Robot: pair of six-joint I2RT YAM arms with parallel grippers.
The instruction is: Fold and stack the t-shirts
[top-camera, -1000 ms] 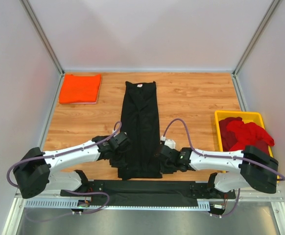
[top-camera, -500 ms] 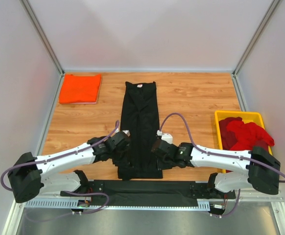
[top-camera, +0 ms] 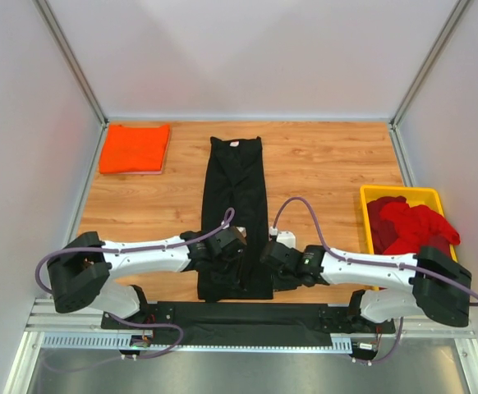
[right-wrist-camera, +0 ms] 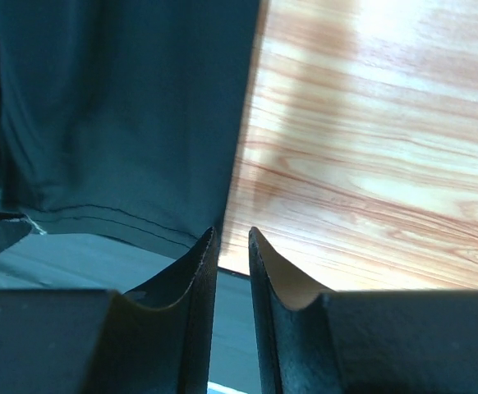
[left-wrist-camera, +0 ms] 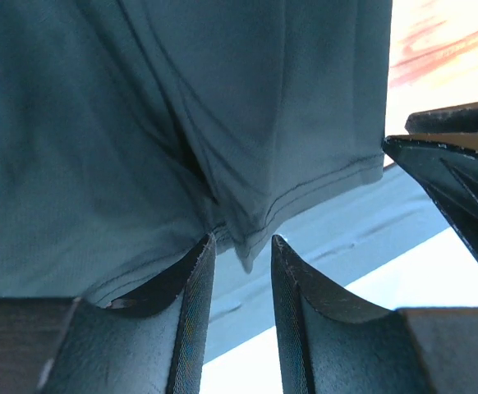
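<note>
The black t-shirt (top-camera: 235, 197) lies folded into a long narrow strip down the middle of the wooden table. My left gripper (top-camera: 225, 269) is over the strip's near end. In the left wrist view it (left-wrist-camera: 241, 238) is open, and a corner of the black hem (left-wrist-camera: 305, 197) hangs between the fingertips. My right gripper (top-camera: 268, 265) is at the strip's near right edge. In the right wrist view it (right-wrist-camera: 231, 231) has a narrow gap with nothing in it, and the shirt's edge (right-wrist-camera: 124, 123) is beside the left finger. The orange t-shirt (top-camera: 135, 148) lies folded at the back left. Red t-shirts (top-camera: 410, 223) are heaped in the tray.
The yellow tray (top-camera: 393, 193) stands at the right edge of the table. A black strip (top-camera: 239, 313) runs along the near edge between the arm bases. White walls close in the left, back and right sides. My right gripper also shows in the left wrist view (left-wrist-camera: 461, 180).
My left arm has swung right, from the shirt's left edge to over its near end. My right gripper has stayed at the near right edge with small shifts.
</note>
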